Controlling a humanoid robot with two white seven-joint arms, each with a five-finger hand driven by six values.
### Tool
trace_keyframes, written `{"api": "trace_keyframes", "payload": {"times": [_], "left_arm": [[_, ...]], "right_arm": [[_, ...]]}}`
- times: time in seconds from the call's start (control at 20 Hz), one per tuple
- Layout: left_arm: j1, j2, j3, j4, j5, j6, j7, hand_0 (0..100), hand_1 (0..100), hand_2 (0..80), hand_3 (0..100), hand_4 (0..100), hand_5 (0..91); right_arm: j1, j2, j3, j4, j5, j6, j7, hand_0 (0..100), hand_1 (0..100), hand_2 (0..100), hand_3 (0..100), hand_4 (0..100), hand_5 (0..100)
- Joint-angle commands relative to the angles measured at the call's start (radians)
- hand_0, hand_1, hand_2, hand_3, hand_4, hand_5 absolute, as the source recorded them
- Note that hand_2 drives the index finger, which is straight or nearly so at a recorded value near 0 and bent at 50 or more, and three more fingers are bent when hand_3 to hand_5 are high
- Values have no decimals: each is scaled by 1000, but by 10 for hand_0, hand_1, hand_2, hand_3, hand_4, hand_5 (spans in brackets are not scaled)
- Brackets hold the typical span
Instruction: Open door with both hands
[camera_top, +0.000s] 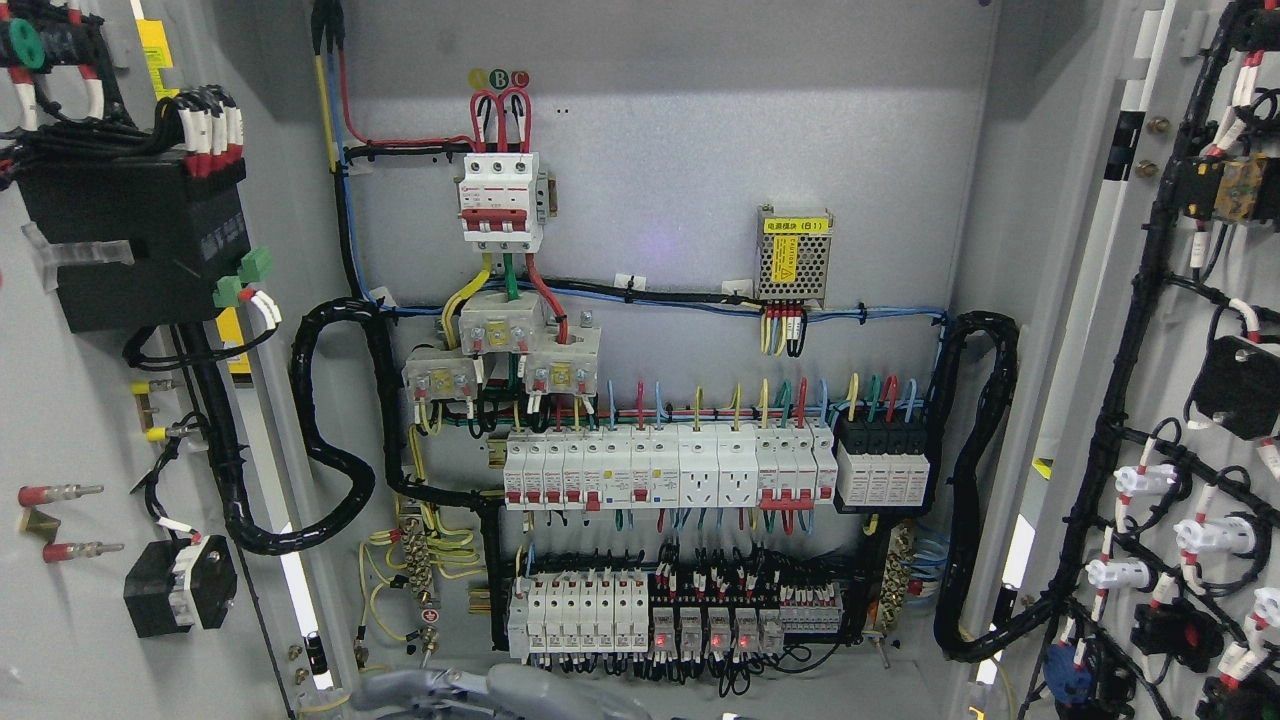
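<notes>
Grey steel doors of the electrical cabinet stand swung wide, the left door (80, 400) and right door (1180, 400) flanking the wired back panel (680, 150), while a grey robot arm part (500, 692) shows at the bottom edge, its hand's state impossible to tell.

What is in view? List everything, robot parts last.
main breaker: one, white and red, upper middle of back panel
power supply: one, silver with yellow label, upper right of panel
breaker rows: two, white, middle and lower panel
left door: one, grey, swung open, black box and cables on it
right door: one, grey, swung open, wired switches on it
robot arm: grey part at bottom edge, robot hand not visible
</notes>
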Motion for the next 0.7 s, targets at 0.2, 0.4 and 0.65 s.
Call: {"api": "trace_keyframes", "payload": {"times": [0.2,0.4,0.65], "left_arm": [[0,-1,0,0,0,2,0,0,0,0,15,0,0],[0,-1,0,0,0,2,0,0,0,0,15,0,0],[0,-1,0,-1,0,2,0,0,0,0,15,0,0]], "right_arm": [[29,120,165,-29,53,-6,-120,222,0,0,0,0,0],[29,120,191,-31,53,-9,-120,222,0,0,0,0,0],[22,120,229,-18,53,-12,-124,222,0,0,0,0,0]]}}
